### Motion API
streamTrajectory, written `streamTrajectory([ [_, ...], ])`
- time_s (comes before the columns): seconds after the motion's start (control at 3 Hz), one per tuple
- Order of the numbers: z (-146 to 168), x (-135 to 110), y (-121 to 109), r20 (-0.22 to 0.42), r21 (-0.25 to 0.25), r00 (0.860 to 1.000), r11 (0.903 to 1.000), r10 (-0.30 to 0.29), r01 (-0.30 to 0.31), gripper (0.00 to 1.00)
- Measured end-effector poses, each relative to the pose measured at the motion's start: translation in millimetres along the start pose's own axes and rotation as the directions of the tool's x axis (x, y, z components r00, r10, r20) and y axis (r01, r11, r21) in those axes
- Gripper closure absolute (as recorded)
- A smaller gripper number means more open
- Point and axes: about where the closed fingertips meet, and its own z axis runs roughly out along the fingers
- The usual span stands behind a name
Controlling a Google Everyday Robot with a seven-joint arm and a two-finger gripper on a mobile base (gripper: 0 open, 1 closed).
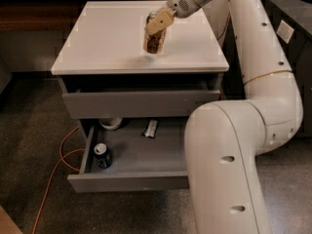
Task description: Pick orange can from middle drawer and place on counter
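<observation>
Orange can (pixel 153 42) in gripper (pixel 157 26) over counter (pixel 97 38); dark can (pixel 102 156) in middle drawer (pixel 131 182).

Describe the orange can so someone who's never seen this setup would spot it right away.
Start at the big white counter above the grey drawers. The orange can is right of the counter's middle, with the gripper shut on its top. It is mottled brownish-orange, whereas the only other can, the dark can, sits down in the open middle drawer.
</observation>
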Motion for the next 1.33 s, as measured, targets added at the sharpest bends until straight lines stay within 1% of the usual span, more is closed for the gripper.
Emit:
streamTrajectory([
  [0.33, 16, 5, -1, -0.026, -0.010, 0.998, 0.9983, 0.057, -0.058, 1.00],
  [0.67, 28, 7, 2, -0.060, -0.019, 0.994, 0.9960, 0.086, -0.087, 0.85],
  [1.0, 35, 8, 5, -0.087, -0.022, 0.992, 0.9953, 0.092, -0.094, 0.62],
  [1.33, 40, 7, 3, -0.083, -0.022, 0.992, 0.9953, 0.093, -0.095, 0.38],
])
